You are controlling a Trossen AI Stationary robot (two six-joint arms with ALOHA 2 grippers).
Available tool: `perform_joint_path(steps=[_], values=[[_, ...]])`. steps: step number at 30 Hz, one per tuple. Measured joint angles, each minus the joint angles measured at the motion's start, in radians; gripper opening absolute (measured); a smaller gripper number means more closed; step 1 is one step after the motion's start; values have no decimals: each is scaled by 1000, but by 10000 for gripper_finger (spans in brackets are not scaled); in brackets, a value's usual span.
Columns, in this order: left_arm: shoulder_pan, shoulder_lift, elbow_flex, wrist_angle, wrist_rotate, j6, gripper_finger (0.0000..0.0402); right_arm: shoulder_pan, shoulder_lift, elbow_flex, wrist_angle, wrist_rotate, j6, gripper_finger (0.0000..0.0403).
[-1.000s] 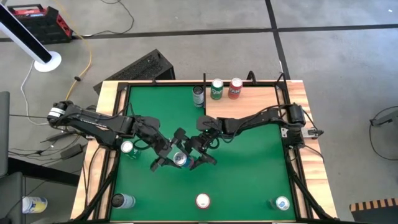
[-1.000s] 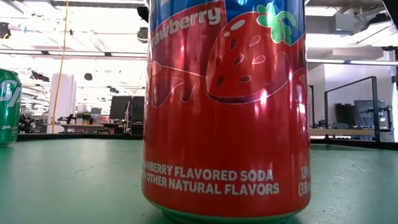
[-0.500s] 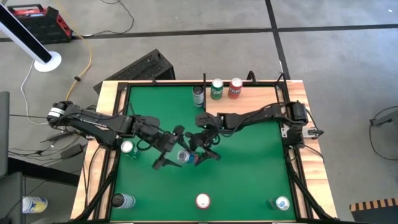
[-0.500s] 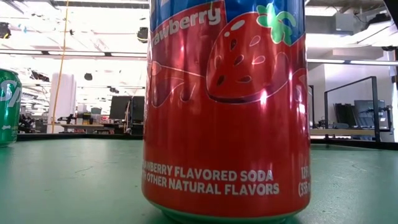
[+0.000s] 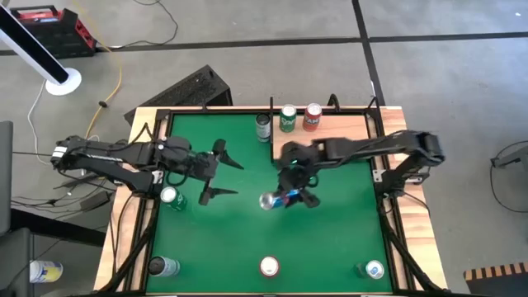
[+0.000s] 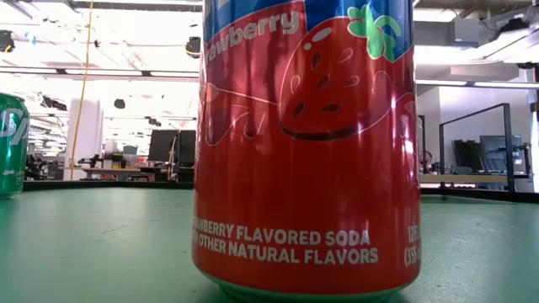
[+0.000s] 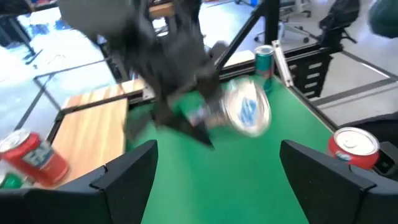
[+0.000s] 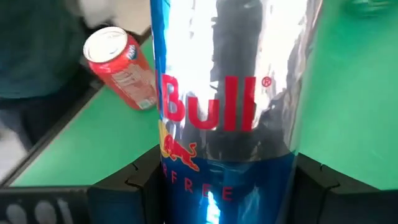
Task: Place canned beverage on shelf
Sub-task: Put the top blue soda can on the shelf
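We see the green table (image 5: 330, 239) first, with the shelf (image 5: 330, 128), a light wooden panel, lying flat in its far right corner. The right gripper (image 5: 290, 191) hangs over the middle of the table and is clamped on the canned beverage (image 5: 272, 200), a slim blue and silver energy drink can; in the right wrist view the can (image 8: 227, 112) fills the space between the two dark fingers (image 8: 124, 193), and in the high view it lies tilted, its top end turned to the left arm. The left gripper (image 5: 221, 173) is over the left part of the table, well apart from the can, with its fingers spread wide and nothing between them. We judge that the can is now in transport: it is held off the table surface, but not yet at the shelf. The next move, we think, asks the right arm to carry it toward the far right corner, turn it upright, and set it on a bare part of the panel. We count seven other cans: three at the far edge, of which the red (image 5: 313, 117) and the green (image 5: 287, 119) stand on the shelf's edge and the dark one (image 5: 263, 126) just beside it, one near the left edge (image 5: 170, 196), and three along the near edge (image 5: 269, 266).
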Motion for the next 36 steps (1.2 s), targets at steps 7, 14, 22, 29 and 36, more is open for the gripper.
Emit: perform_joint_path(steps=[7,14,22,29,36], values=[[37,86,0,-1,5,-51,321,-8,-258,0,-160,238,9,248],[29,205,-2,62,47,-73,320,-31,-544,-186,-182,347,68,248],[-2,359,-1,221,101,-88,320,-84,-952,-705,328,364,305,248],[-13,498,-1,480,99,-113,320,-16,-991,-928,705,364,350,248],[-48,636,-1,718,70,-163,320,24,-902,-966,859,367,344,248]])
